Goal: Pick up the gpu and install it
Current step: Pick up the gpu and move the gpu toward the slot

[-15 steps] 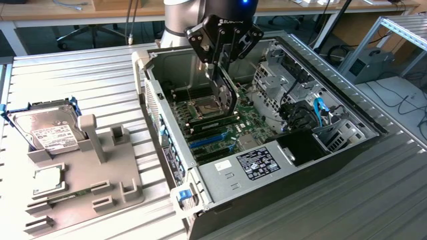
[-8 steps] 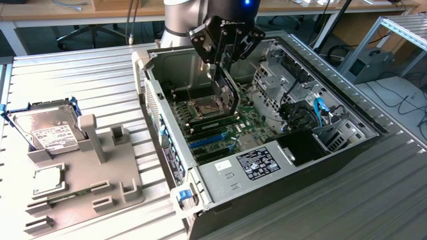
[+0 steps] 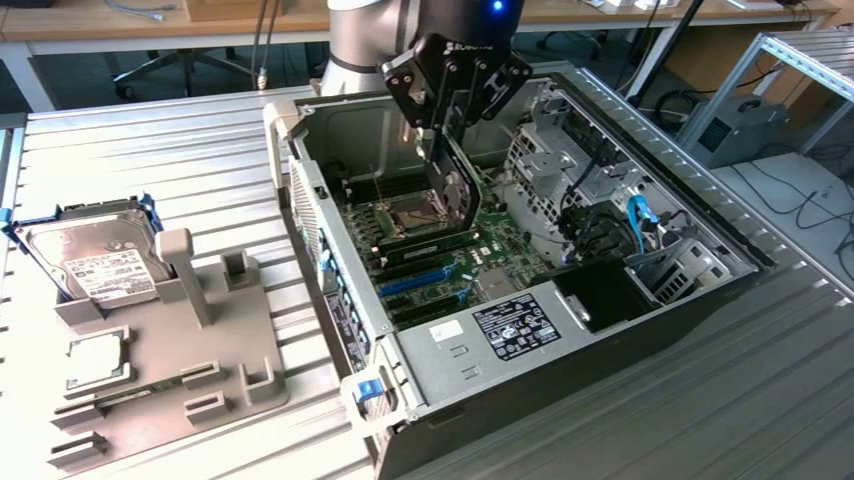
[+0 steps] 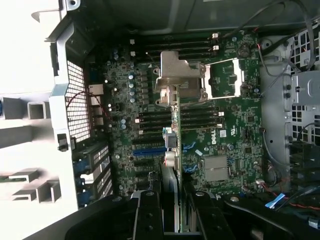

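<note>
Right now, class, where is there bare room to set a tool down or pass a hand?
Free: ribbed metal table between the silver hard drive and the open black computer case, and on the exterior view's right of that case. Crowded: the green motherboard, where the gripper holds the black-faced gpu.

The thin flat black gpu (image 3: 455, 180) with a silver metal bracket is hanging upright — bracket at its upper back side — gripped by the end effector (image 3: 446, 135) over the green motherboard (image 3: 501, 245).
</note>
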